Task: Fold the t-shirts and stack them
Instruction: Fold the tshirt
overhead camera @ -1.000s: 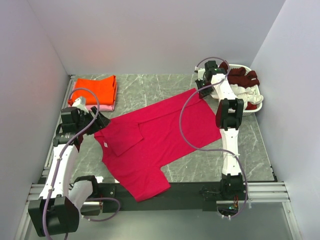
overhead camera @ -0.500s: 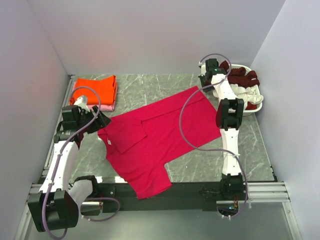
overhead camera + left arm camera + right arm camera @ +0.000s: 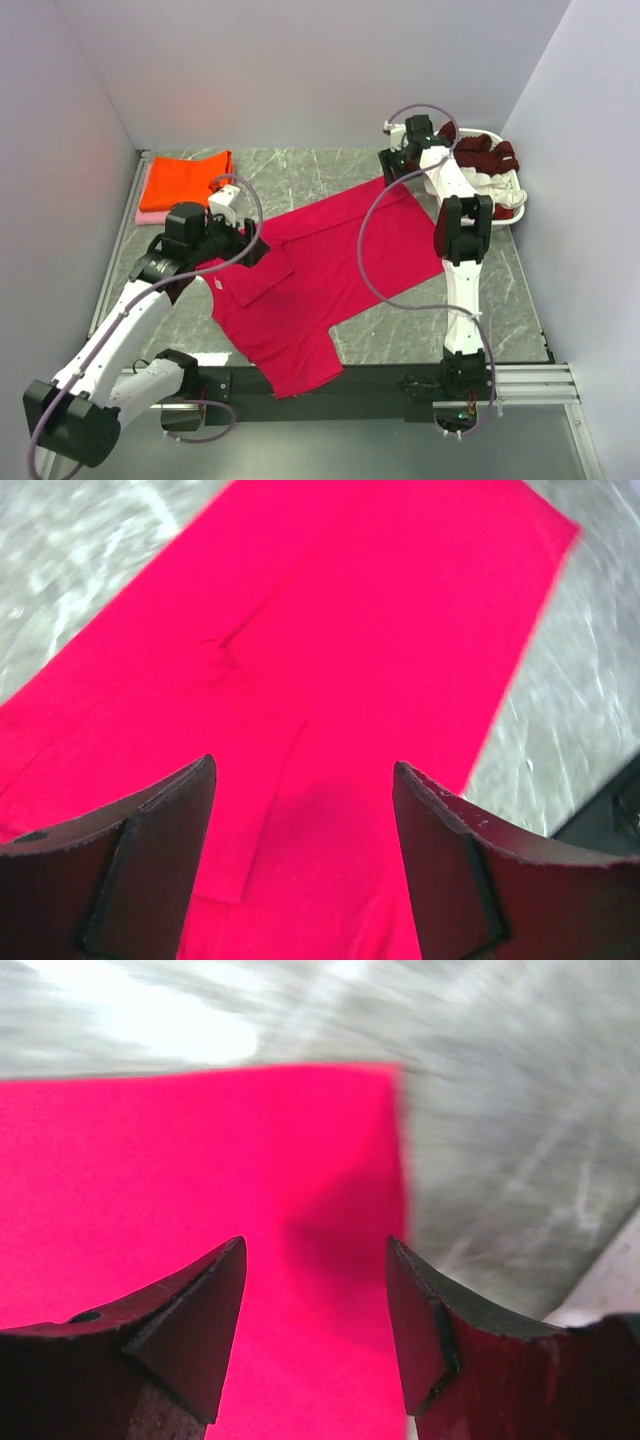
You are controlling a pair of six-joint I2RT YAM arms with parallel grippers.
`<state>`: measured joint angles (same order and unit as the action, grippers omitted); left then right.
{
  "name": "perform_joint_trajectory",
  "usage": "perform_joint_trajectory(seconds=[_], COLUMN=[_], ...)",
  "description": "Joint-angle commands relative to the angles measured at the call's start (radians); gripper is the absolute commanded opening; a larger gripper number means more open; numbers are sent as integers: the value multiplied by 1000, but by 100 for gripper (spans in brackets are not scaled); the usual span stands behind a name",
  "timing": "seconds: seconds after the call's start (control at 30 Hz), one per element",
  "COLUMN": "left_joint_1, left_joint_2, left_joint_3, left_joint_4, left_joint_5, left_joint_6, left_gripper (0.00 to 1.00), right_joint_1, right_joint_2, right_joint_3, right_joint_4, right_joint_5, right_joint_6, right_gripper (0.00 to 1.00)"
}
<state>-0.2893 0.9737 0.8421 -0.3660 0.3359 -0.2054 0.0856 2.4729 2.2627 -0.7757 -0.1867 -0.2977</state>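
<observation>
A crimson-pink t-shirt (image 3: 330,265) lies spread diagonally across the middle of the table, one sleeve folded in over its left part. My left gripper (image 3: 250,245) hovers open over that folded sleeve; in the left wrist view the cloth (image 3: 350,630) fills the space beyond the open left gripper (image 3: 302,763). My right gripper (image 3: 392,172) is open just above the shirt's far corner (image 3: 385,1075), nothing between its fingers (image 3: 200,1320). A folded orange t-shirt (image 3: 185,178) rests on a pale pink one (image 3: 147,216) at the back left.
A white laundry basket (image 3: 512,212) stands at the back right, holding a dark maroon shirt (image 3: 485,153) and a white one (image 3: 492,186). Grey walls close in the marbled table (image 3: 300,175) on three sides. A black rail (image 3: 380,378) runs along the near edge.
The right gripper has opened and let go of the shirt's far corner. The left arm has swung right, from the shirt's left edge to over the folded sleeve.
</observation>
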Motion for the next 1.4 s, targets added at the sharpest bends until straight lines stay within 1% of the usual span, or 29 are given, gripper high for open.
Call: perform_joint_trajectory(seconds=[0.0, 0.07, 0.1, 0.13, 0.17, 0.2, 0.23, 0.27, 0.3, 0.33, 0.37, 0.4, 0.43, 0.47, 0.5, 0.53, 0.6, 0.63, 0.67, 0.7, 0.73, 0.77, 0.8, 0.83, 0.87, 0.97, 1.03, 1.2, 1.37], left_joint_1=[-56, -83, -103, -146, -177, -209, -281, -325, -368, -448, -483, -517, -575, -608, -649, -747, -859, -948, -982, -1013, -1068, -1089, -1129, -1146, -1159, -1200, -1229, -1304, -1340], left_joint_2=[-64, -70, -73, -75, -75, -82, -92, -102, -115, -121, -124, -112, -98, -78, -31, -5, 86, 115, 146, 205, 235, 290, 318, 344, 391, 456, 477, 530, 534], left_joint_3=[61, 92, 103, 112, 118, 120, 114, 106, 123, 120, 115, 100, 88, 65, 55, 46, 43, 45, 54, 60, 69, 86, 94, 100, 112, 133, 146, 155, 163], left_joint_4=[3, -63, -92, -132, -167, -239, -267, -274, -324, -329, -336, -350, -355, -360, -367, -388, -422, -453, -471, -488, -523, -539, -550, -560, -583, -603, -605, -590, -607], left_joint_5=[9, 70, 72, 75, 78, 68, 54, 32, 6, -14, -33, -72, -78, -96, -119, -179, -266, -332, -337, -386, -435, -460, -477, -513, -529, -572, -572, -520, -509], left_joint_6=[123, 72, 45, 3, -15, -32, -61, -93, -107, -164, -192, -230, -292, -333, -372, -443, -503, -552, -574, -604, -612, -620, -626, -628, -629, -632, -632, -629, -651], left_gripper=[77, 77, 76, 75, 74, 72, 72, 70, 70, 67, 66, 65, 61, 59, 57, 54, 52, 51, 49, 45, 44, 44, 40, 39, 39, 38, 39, 39, 39], right_joint_1=[69, 101, 108, 118, 124, 128, 129, 126, 120, 118, 115, 115, 115, 112, 109, 96, 71, 40, 26, 13, -6, -36, -52, -66, -81, -138, -153, -179, -185], right_joint_2=[-201, -284, -319, -389, -423, -461, -535, -576, -619, -708, -756, -807, -897, -940, -983, -1061, -1132, -1181, -1200, -1213, -1232, -1243, -1252, -1273, -1285, -1307, -1293, -1243, -1233], right_joint_3=[-35, -83, -141, -173, -204, -275, -314, -354, -449, -500, -555, -666, -719, -767, -851, -891, -990, -1017, -1035, -1064, -1078, -1112, -1130, -1149, -1184, -1218, -1215, -1195, -1203], right_joint_4=[-13, -25, -27, -30, -36, -36, -33, -17, -7, 12, 24, 45, 61, 82, 87, 90, 104, 96, 66, 46, 3, -7, -11, -10, -5, 9, -2, -31, -33], right_joint_5=[-140, -209, -239, -303, -342, -379, -428, -495, -535, -574, -647, -663, -672, -683, -700, -701, -701, -697, -688, -686, -692, -701, -706, -720, -727, -743, -746, -777, -775], right_joint_6=[-40, -52, -57, -63, -82, -90, -101, -122, -141, -165, -229, -253, -273, -318, -345, -362, -377, -383, -391, -397, -409, -426, -429, -432, -435, -431, -435, -446, -449], right_gripper=[66, 67, 67, 67, 68, 68, 68, 68, 68, 68, 68, 68, 69, 69, 69, 70, 70, 71, 71, 71, 71, 71, 71, 71, 71, 71, 71, 71, 70])
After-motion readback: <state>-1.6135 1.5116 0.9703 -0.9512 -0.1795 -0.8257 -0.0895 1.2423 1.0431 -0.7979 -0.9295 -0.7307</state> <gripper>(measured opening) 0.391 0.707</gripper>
